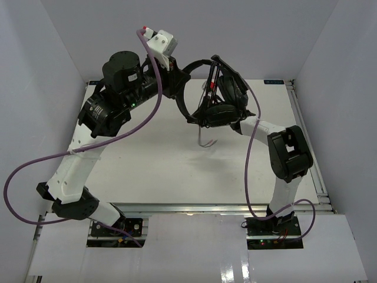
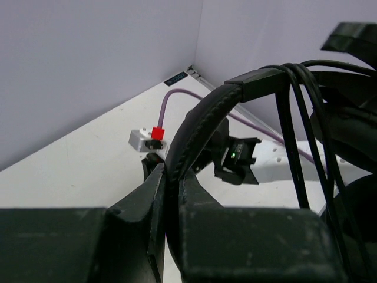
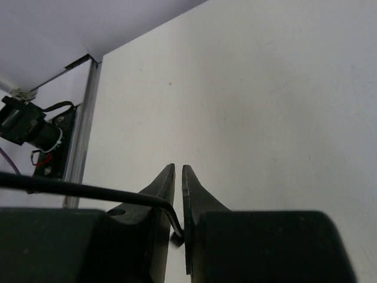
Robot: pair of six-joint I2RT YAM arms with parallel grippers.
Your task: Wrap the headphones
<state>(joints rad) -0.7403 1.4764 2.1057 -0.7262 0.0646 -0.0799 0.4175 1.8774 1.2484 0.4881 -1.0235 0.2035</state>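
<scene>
The black headphones [image 1: 227, 88] hang in the air over the far middle of the table, between both arms. My left gripper [image 1: 177, 84] is shut on the padded headband [image 2: 203, 127]; in the left wrist view its jaws [image 2: 171, 171] pinch the band between them. Several turns of the thin black cord [image 2: 294, 124] cross over the headband. My right gripper [image 1: 207, 121] is below the earcups and shut on the cord [image 3: 88, 190], which bends down between its fingers [image 3: 178, 169]. A loose end of cord [image 1: 206, 141] dangles just above the table.
Thick purple arm cables [image 1: 112, 141] loop over the left side and beside the right arm [image 1: 250, 177]. The white table [image 1: 153, 165] has a metal rail [image 1: 306, 141] on its right edge and white walls on three sides.
</scene>
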